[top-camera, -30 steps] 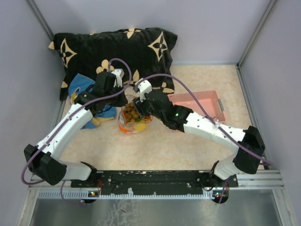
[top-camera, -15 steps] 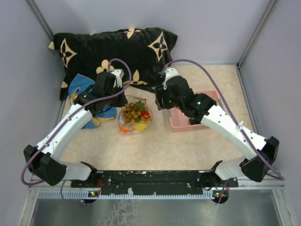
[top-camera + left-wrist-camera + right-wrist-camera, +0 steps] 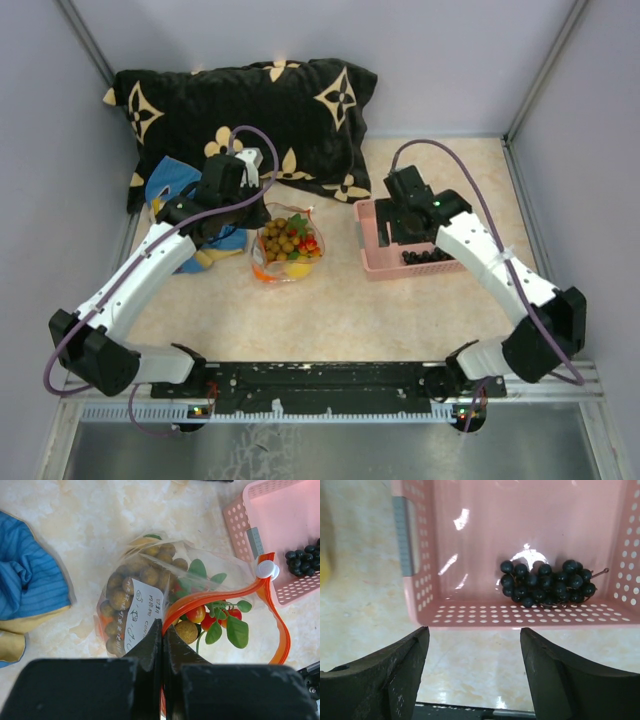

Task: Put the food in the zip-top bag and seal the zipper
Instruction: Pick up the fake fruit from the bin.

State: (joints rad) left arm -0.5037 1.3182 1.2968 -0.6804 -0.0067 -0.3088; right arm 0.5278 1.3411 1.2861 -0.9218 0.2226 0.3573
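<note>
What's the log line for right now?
left gripper: shut on zipper | right gripper: open, empty, over basket | grapes: in basket | bag: open, fruit inside

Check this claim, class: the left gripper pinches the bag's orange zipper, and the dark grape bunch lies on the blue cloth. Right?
No: the dark grape bunch lies in the pink basket, as the right wrist view shows. The left gripper does pinch the zipper.

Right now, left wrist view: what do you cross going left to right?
blue cloth → white label on the bag → leafy sprig with red fruits → white zipper slider → dark grape bunch
</note>
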